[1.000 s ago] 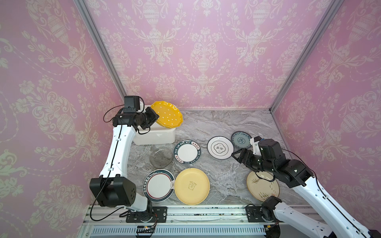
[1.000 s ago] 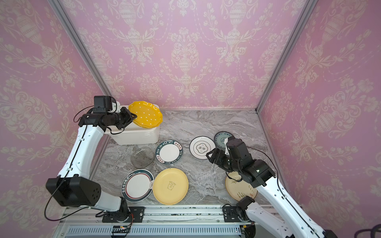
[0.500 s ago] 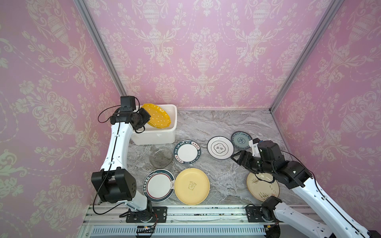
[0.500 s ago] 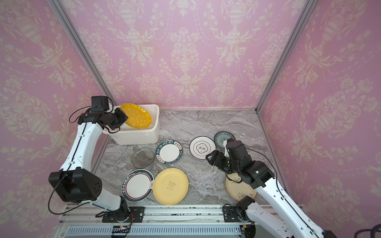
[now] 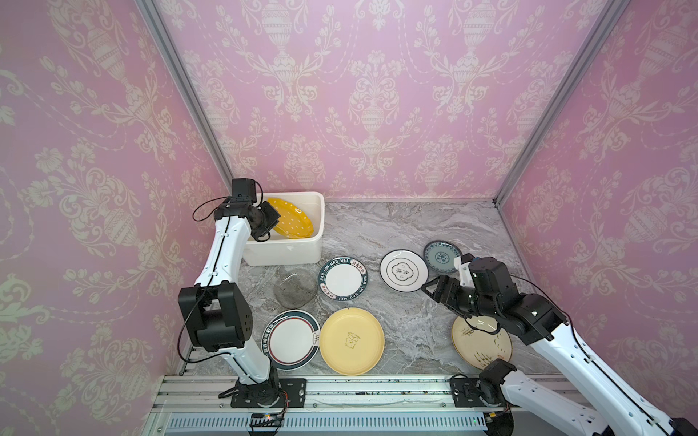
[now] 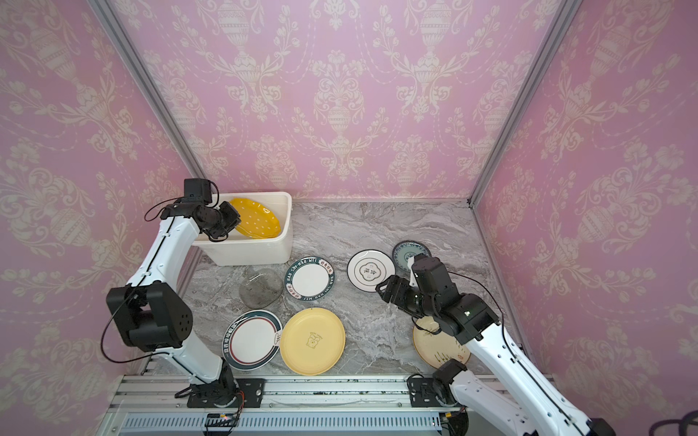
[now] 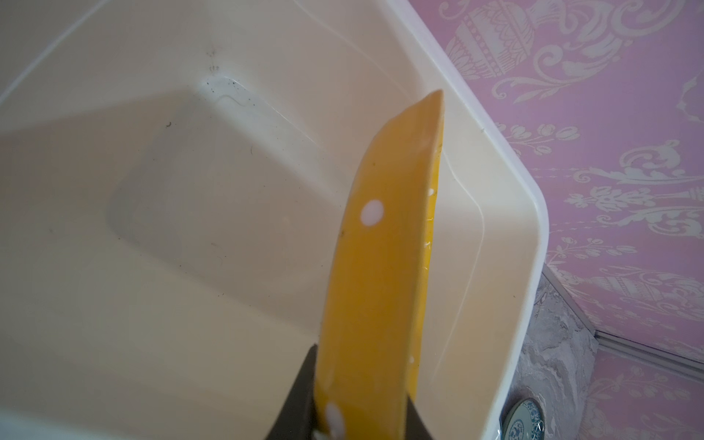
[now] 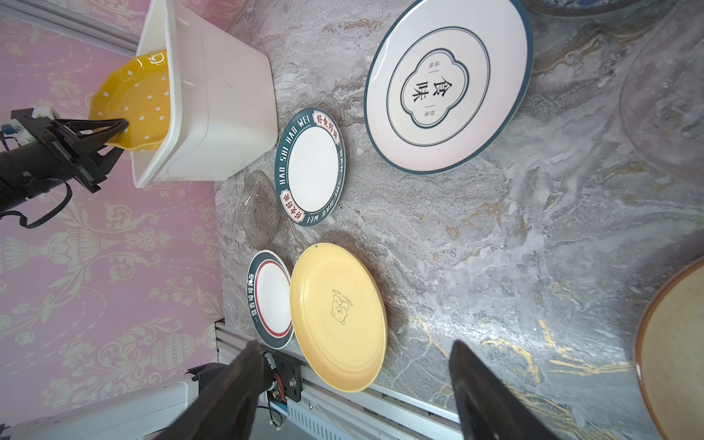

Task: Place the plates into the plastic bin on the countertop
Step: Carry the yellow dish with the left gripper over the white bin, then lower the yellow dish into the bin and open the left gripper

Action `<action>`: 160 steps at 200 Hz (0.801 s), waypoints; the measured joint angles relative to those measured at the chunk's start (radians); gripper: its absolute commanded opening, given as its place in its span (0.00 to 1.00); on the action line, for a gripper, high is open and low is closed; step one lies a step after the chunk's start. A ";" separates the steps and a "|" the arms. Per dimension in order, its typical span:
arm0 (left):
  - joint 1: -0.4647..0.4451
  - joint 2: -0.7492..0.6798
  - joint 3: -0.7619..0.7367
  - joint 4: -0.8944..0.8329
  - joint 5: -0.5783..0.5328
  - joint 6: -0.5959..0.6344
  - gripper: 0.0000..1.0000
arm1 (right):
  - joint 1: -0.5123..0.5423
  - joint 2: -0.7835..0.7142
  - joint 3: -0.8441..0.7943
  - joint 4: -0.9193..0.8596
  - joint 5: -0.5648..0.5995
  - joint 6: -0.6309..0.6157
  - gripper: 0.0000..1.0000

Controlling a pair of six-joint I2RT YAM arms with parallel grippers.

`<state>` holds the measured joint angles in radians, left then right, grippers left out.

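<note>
Left gripper (image 5: 273, 220) pinching dotted plate (image 5: 295, 221) at rim, tilted within bin (image 5: 287, 257) walls

Stereo overhead pair down onto the countertop (image 5: 396, 234); left wrist view on the plastic bin (image 8: 228, 95), right mostly on the plates.

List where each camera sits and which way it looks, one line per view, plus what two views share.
Top views: high above the front rail, looking down at countertop, plastic bin, left arm, right arm.
Left wrist: on the left arm, looking into the bin along the dotted yellow plate; left gripper shut on it.
Right wrist: on the right arm, looking across the countertop toward the bin; open right gripper shows.
Shared: right wrist and top views show the plate tilted in the bin.
</note>
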<state>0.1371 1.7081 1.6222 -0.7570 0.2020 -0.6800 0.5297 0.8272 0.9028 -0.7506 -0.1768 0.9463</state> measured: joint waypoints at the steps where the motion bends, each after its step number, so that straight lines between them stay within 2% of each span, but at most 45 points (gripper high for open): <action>1: -0.001 0.002 0.000 0.000 0.000 0.000 0.00 | 0.000 0.001 0.000 0.000 0.000 0.000 0.78; 160: -0.187 0.198 0.122 -0.051 -0.030 0.010 0.00 | 0.000 0.054 -0.013 0.058 0.006 0.000 0.78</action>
<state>-0.0502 1.9060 1.7439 -0.8078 0.1722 -0.6704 0.5297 0.8814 0.8902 -0.6930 -0.1711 0.9463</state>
